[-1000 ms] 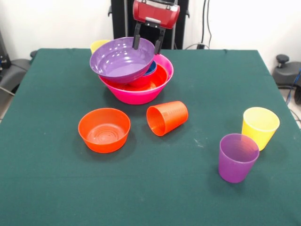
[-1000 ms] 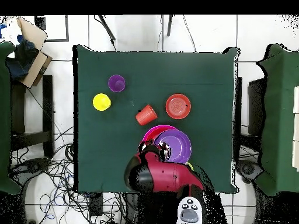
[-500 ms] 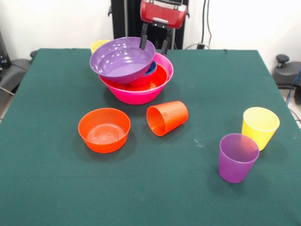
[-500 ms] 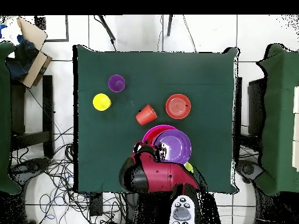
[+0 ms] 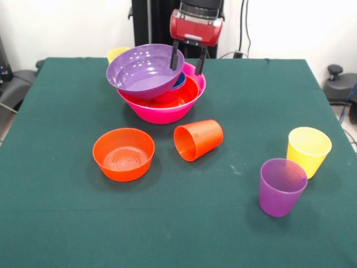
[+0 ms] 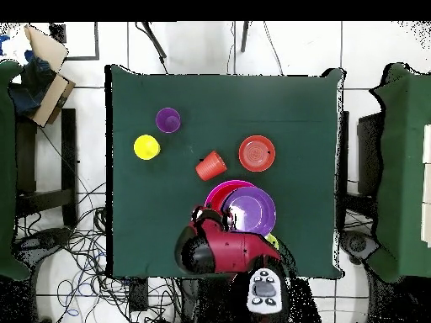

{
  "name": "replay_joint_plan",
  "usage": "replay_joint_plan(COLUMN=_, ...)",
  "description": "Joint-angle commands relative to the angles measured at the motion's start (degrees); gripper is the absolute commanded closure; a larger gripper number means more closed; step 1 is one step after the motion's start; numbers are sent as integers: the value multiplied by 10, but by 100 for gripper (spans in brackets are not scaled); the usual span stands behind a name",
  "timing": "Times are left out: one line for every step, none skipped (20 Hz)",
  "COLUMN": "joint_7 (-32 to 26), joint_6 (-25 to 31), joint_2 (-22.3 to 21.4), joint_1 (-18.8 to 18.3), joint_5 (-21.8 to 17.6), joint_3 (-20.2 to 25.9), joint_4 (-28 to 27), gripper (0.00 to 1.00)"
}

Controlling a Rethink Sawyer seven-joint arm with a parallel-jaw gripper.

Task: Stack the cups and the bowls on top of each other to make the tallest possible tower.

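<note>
The tower stands at the back of the table: a big pink bowl point(image 5: 162, 111) holds an orange bowl point(image 5: 187, 92) and a blue bowl point(image 5: 179, 81), with the wide purple bowl point(image 5: 144, 70) tilted on top. My gripper point(image 5: 187, 59) hangs open astride the purple bowl's right rim, over the pink bowl, holding nothing. An orange bowl point(image 5: 123, 153) sits upright in front. An orange cup point(image 5: 198, 139) lies on its side. A yellow cup point(image 5: 308, 149) and a purple cup point(image 5: 282, 186) stand at the right. Another yellow cup point(image 5: 115, 53) peeks out behind the tower.
From above, the red arm point(image 6: 227, 252) covers the table's near edge beside the purple bowl point(image 6: 250, 210). The orange bowl point(image 6: 257, 153), orange cup point(image 6: 210, 165), yellow cup point(image 6: 146, 147) and purple cup point(image 6: 167, 119) lie spread over the green table point(image 6: 295, 109).
The gripper has shifted right in the front view, still straddling the purple bowl's rim. The purple bowl and everything else stayed put.
</note>
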Motion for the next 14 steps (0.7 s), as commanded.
replay_joint_plan(joint_7=81, joint_6=-66, joint_2=96, joint_1=-24, joint_5=-12, joint_3=74, joint_4=-6, gripper=0)
replay_joint_plan(joint_7=80, joint_6=-70, joint_2=102, joint_1=-25, joint_5=-13, joint_3=76, joint_4=-9, gripper=0)
replay_joint_plan(joint_7=80, joint_6=-72, joint_2=105, joint_1=-26, joint_5=-12, joint_3=78, joint_4=-9, gripper=0)
replay_joint_plan(joint_7=79, joint_6=-73, joint_2=106, joint_1=-26, joint_5=-11, joint_3=79, joint_4=-9, gripper=0)
replay_joint_plan(joint_7=78, joint_6=-73, joint_2=108, joint_1=-26, joint_5=-10, joint_3=81, joint_4=-9, gripper=0)
replay_joint_plan(joint_7=78, joint_6=-72, joint_2=108, joint_1=-25, joint_5=-8, joint_3=81, joint_4=-7, gripper=0)
replay_joint_plan(joint_7=78, joint_6=-76, joint_2=111, joint_1=-21, joint_5=-7, joint_3=78, joint_4=-6, gripper=0)
replay_joint_plan(joint_7=78, joint_6=-76, joint_2=111, joint_1=-18, joint_5=-5, joint_3=77, joint_4=-5, gripper=0)
replay_joint_plan(joint_7=78, joint_6=-76, joint_2=112, joint_1=-16, joint_5=-3, joint_3=76, joint_4=-4, gripper=0)
replay_joint_plan(joint_7=79, joint_6=-78, joint_2=113, joint_1=-13, joint_5=-1, joint_3=74, joint_4=-3, gripper=0)
replay_joint_plan(joint_7=80, joint_6=-80, joint_2=114, joint_1=-9, joint_5=1, joint_3=71, joint_4=-3, gripper=0)
replay_joint_plan(joint_7=82, joint_6=-82, joint_2=115, joint_1=-6, joint_5=3, joint_3=70, joint_4=-3, gripper=0)
replay_joint_plan(joint_7=81, joint_6=-76, joint_2=111, joint_1=-7, joint_5=5, joint_3=72, joint_4=-4, gripper=0)
replay_joint_plan(joint_7=82, joint_6=-76, joint_2=111, joint_1=-4, joint_5=7, joint_3=70, joint_4=-4, gripper=0)
